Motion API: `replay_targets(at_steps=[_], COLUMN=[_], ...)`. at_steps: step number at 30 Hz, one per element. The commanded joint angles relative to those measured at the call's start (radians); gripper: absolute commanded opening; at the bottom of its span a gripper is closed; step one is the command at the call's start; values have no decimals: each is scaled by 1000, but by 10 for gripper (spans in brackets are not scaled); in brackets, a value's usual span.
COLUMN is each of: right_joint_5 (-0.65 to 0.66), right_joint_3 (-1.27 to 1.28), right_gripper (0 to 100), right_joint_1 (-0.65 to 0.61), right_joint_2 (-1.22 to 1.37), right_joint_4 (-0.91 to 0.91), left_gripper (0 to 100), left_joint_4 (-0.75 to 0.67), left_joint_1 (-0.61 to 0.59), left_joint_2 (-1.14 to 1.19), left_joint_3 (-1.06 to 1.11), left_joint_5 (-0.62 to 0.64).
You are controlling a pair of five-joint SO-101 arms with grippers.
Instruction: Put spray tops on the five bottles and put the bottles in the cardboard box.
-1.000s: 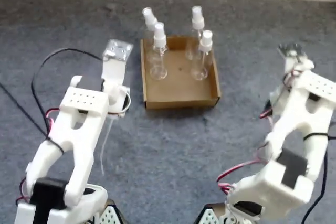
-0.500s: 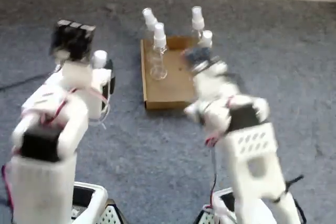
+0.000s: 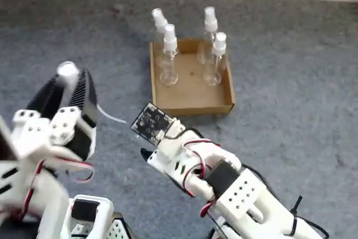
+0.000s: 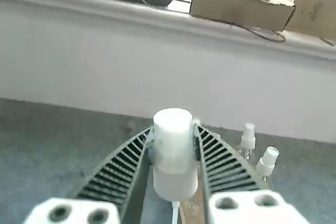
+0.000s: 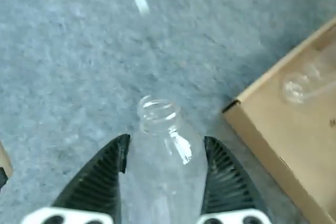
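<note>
Four clear plastic bottles with white spray tops point(image 3: 168, 54) stand upright toward the far side of the shallow brown cardboard box point(image 3: 193, 102), so by my reckoning one pairing remains. The left claw point(image 4: 173, 129) pinches the fifth white cylindrical spray top point(image 4: 172, 153) between ribbed black fingers. It holds the top high over the grey, felt-like bench point(image 3: 291, 82), with the thin pale dip tube point(image 3: 109, 117) trailing below. The right claw point(image 5: 167, 141) is closed around the body of the uncapped clear bottle point(image 5: 160, 129), open neck pointing away from the wrist, near a corner of the box.

To do this step well, I judge the tube should be threaded into the narrow mouth first (it is slender and likely to wander). The top can then be lowered square onto the neck and seated; any tilt could jam it. The bottle looks smooth, glossy and thin-walled, so the right claw needs a firm but not crushing hold, and the ribbed pads should help.
</note>
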Motion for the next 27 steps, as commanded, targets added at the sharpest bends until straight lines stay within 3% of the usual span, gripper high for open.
replay_targets(at_steps=[1, 9, 16, 27], right_joint_5=[-11, -12, -12, -12], right_joint_3=[13, 21, 21, 22], right_gripper=[5, 5, 5, 5], right_joint_1=[-13, -13, -10, -7], right_joint_2=[-64, -97, -96, -99], right_joint_4=[-61, -61, -61, -61], left_gripper=[4, 4, 4, 4], left_joint_4=[-72, -107, -103, -106], left_joint_1=[-10, -5, 99, 99], left_joint_2=[-30, -90, -124, -128], left_joint_3=[82, 211, 228, 323], left_joint_5=[28, 31, 68, 68])
